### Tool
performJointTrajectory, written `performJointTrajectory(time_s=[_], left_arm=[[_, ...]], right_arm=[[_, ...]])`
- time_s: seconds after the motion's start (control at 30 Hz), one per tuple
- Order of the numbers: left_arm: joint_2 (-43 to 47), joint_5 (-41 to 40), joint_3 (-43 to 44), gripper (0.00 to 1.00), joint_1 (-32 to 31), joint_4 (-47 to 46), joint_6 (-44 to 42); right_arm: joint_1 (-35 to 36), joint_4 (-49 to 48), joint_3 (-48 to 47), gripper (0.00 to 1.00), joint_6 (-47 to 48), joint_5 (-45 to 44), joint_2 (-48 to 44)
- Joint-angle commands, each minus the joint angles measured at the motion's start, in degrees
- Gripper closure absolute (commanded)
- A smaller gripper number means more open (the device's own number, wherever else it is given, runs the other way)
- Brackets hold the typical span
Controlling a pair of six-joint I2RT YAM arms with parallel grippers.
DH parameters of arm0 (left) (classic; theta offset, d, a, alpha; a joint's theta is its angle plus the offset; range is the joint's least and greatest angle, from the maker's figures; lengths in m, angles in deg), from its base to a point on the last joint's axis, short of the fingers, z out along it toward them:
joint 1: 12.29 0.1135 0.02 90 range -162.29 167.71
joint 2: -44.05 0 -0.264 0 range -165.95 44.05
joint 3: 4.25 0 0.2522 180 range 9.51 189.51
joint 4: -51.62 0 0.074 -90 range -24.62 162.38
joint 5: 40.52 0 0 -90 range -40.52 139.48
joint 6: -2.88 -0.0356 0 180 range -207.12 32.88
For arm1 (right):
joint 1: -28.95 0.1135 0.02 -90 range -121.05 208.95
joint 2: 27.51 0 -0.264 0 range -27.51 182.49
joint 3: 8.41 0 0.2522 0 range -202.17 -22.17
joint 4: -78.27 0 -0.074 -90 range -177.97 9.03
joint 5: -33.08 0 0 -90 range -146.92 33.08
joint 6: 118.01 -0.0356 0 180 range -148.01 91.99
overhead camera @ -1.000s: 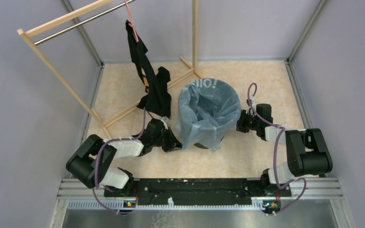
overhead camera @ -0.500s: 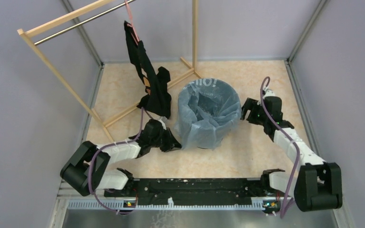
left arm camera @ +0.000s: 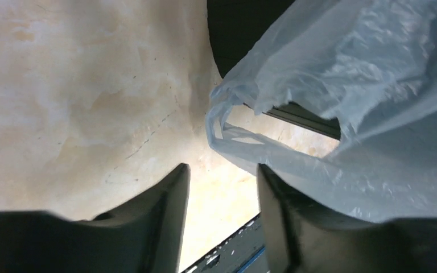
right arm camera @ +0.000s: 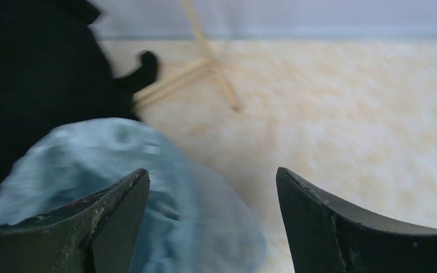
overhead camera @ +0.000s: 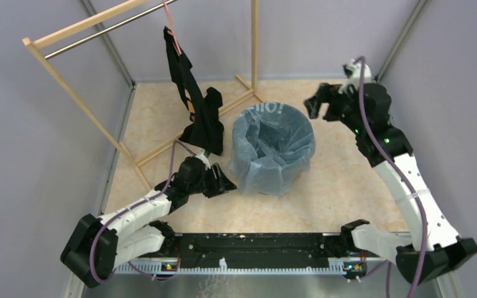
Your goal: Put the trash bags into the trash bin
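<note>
The pale blue see-through trash bag (overhead camera: pixel 272 144) lines the black round trash bin (left arm camera: pixel 244 34) and hangs crumpled over its rim. My left gripper (overhead camera: pixel 227 183) is low at the bin's left side and open. In the left wrist view the space at the gripper (left arm camera: pixel 222 182) holds nothing, and the bag's hem (left arm camera: pixel 347 114) lies just ahead and against the right finger (left arm camera: pixel 276 216). My right gripper (overhead camera: pixel 318 104) is raised behind the bin's right rim, open and empty. From the right wrist view the gripper (right arm camera: pixel 211 176) looks down on the blurred bag (right arm camera: pixel 119 165).
A black garment (overhead camera: pixel 195 105) hangs from a wooden rack (overhead camera: pixel 87 102) left of the bin, its tail near my left arm. The rack's foot bars (overhead camera: pixel 236 99) lie on the floor behind the bin. Grey walls close in the marbled floor (overhead camera: pixel 341 180).
Both grippers have opened and let go of the bag's rim. The right arm rose and swung back to the far right; the left gripper drew slightly away from the bin.
</note>
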Motion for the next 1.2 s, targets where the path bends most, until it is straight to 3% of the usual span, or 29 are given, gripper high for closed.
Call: performJointTrajectory(time_s=[0.0,0.1,0.2,0.3,0.37,0.67,0.77,1.0,1.17], left_arm=[[4.8,-2.1,0.8,0.41,-0.1,4.9,-1.4],[7.6,-2.5,1.8,0.29,-0.1,7.5,-2.0],[10.6,-3.2,2.8,0.25,-0.2,10.1,-2.7],[12.7,-4.3,3.7,0.23,-0.2,12.0,-3.5],[13.3,-5.1,4.1,0.22,-0.2,12.7,-4.1],[9.9,-3.6,8.3,0.22,-0.2,12.6,-5.9],[11.4,-4.5,9.3,0.22,-0.2,13.8,-6.3],[14.0,-6.2,10.2,0.21,-0.2,16.0,-7.4],[12.6,-5.0,10.9,0.21,-0.2,15.7,-7.5]], right_arm=[[15.5,8.9,-13.4,0.18,10.4,-0.9,8.0],[21.9,13.3,-15.8,0.19,12.3,3.2,12.6],[23.8,18.9,-16.9,0.28,14.0,7.3,16.9],[24.9,24.5,-17.0,0.57,17.5,7.8,20.9],[25.0,26.3,-16.2,0.67,18.6,7.0,22.5],[30.4,29.5,-17.1,0.68,23.1,3.7,33.6],[31.8,28.8,-15.7,0.78,23.5,3.6,37.2],[31.8,22.2,-9.5,0.89,23.2,4.8,38.0],[30.6,17.6,-4.0,0.89,21.8,6.9,38.1]])
